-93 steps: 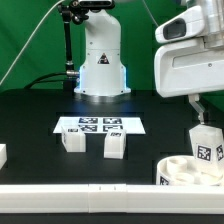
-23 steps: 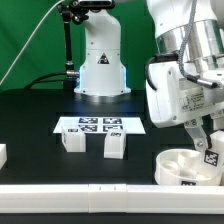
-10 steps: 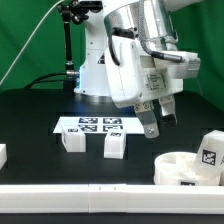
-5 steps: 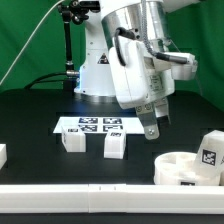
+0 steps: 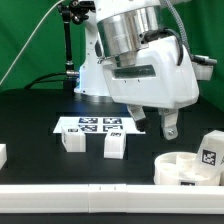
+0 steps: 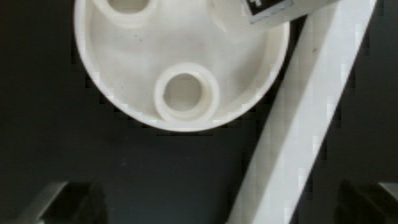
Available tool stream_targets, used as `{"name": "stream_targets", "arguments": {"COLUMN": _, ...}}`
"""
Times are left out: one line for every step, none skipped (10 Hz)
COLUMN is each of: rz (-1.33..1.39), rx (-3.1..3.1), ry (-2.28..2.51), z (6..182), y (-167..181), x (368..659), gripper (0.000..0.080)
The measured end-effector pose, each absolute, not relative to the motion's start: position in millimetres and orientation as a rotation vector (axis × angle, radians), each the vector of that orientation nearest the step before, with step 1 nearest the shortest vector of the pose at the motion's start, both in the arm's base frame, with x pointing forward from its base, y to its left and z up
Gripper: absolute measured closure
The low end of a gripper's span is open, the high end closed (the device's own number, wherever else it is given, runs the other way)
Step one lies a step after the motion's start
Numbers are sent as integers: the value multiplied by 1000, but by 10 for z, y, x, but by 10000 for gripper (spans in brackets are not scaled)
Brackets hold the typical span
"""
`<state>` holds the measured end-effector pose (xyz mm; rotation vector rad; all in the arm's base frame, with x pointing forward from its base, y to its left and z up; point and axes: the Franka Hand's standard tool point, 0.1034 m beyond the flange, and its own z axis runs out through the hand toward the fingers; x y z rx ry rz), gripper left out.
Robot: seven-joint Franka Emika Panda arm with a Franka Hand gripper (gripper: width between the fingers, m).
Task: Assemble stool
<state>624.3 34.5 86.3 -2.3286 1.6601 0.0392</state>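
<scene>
The round white stool seat (image 5: 180,169) lies at the exterior view's lower right. It also shows in the wrist view (image 6: 178,60) with oval holes. One tagged white leg (image 5: 210,150) leans at a tilt at the seat's right side; I cannot tell whether it sits in a hole. Two more legs (image 5: 72,138) (image 5: 116,145) stand in front of the marker board (image 5: 100,124). Another leg (image 5: 2,153) is at the far left edge. My gripper (image 5: 156,124) hangs above the table, left of and above the seat. It is open and empty, its dark fingertips (image 6: 50,200) set wide apart.
The arm's white base (image 5: 100,70) stands behind the marker board. A white rail (image 5: 70,195) runs along the table's front edge. It crosses the wrist view (image 6: 302,130) beside the seat.
The leg was set down at the seat's right side and let go. In the last few seconds the wrist has turned and the gripper has shifted away from the seat.
</scene>
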Motion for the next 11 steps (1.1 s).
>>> {"name": "stream_targets", "arguments": {"rz": 30, "rx": -2360, "ry": 1615, "z": 864, "y": 343, "x": 6245, "gripper": 150}}
{"name": "stream_targets", "arguments": {"rz": 12, "rx": -2427, "ry": 1515, "z": 863, "y": 336, "x": 6245, "gripper": 150}}
{"name": "stream_targets", "arguments": {"rz": -4, "rx": -2487, "ry": 1421, "z": 862, "y": 325, "x": 6244, "gripper": 150}}
{"name": "stream_targets", "arguments": {"rz": -19, "rx": -2540, "ry": 1332, "z": 860, "y": 314, "x": 6243, "gripper": 150}}
{"name": "stream_targets", "arguments": {"rz": -45, "rx": -2671, "ry": 1135, "z": 848, "y": 287, "x": 6230, "gripper": 150}}
{"name": "stream_targets", "arguments": {"rz": -71, "rx": -2795, "ry": 940, "z": 840, "y": 286, "x": 6225, "gripper": 150}}
{"name": "stream_targets", "arguments": {"rz": -85, "rx": -2871, "ry": 814, "z": 841, "y": 318, "x": 6222, "gripper": 150}}
{"name": "stream_targets", "arguments": {"rz": -98, "rx": -2946, "ry": 637, "z": 842, "y": 337, "x": 6220, "gripper": 150}}
{"name": "stream_targets", "arguments": {"rz": -104, "rx": -2985, "ry": 520, "z": 842, "y": 344, "x": 6219, "gripper": 150}}
{"name": "stream_targets", "arguments": {"rz": -109, "rx": -3000, "ry": 443, "z": 842, "y": 317, "x": 6220, "gripper": 150}}
{"name": "stream_targets", "arguments": {"rz": -115, "rx": -3017, "ry": 333, "z": 841, "y": 302, "x": 6220, "gripper": 150}}
